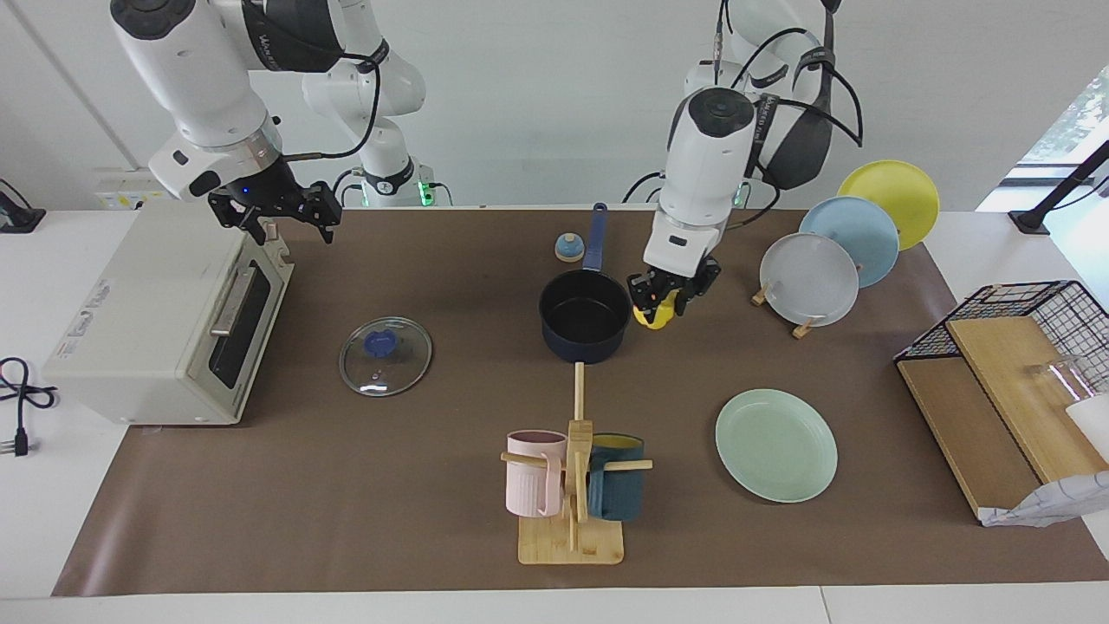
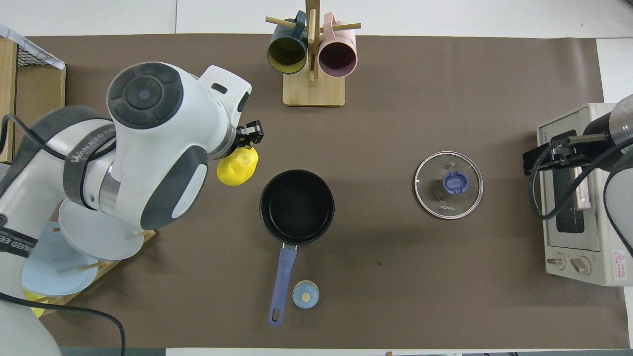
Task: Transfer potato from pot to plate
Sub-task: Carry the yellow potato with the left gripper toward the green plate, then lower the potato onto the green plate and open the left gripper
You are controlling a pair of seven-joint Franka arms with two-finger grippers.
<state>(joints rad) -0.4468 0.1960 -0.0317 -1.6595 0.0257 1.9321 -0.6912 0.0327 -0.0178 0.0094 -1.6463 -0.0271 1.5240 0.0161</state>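
My left gripper (image 1: 665,299) is shut on the yellow potato (image 1: 656,314) and holds it in the air over the mat, just beside the pot toward the left arm's end of the table. The potato also shows in the overhead view (image 2: 238,166) under the left gripper (image 2: 246,141). The dark navy pot (image 1: 585,314) (image 2: 296,206) stands empty, its blue handle pointing toward the robots. The mint-green plate (image 1: 775,445) lies empty, farther from the robots than the potato; the left arm hides it in the overhead view. My right gripper (image 1: 286,217) waits open over the toaster oven.
A toaster oven (image 1: 165,321) stands at the right arm's end. A glass lid (image 1: 385,355) lies between it and the pot. A mug rack (image 1: 572,485) stands farther out. A stand with grey, blue and yellow plates (image 1: 810,279) and a wire basket (image 1: 1014,347) are at the left arm's end.
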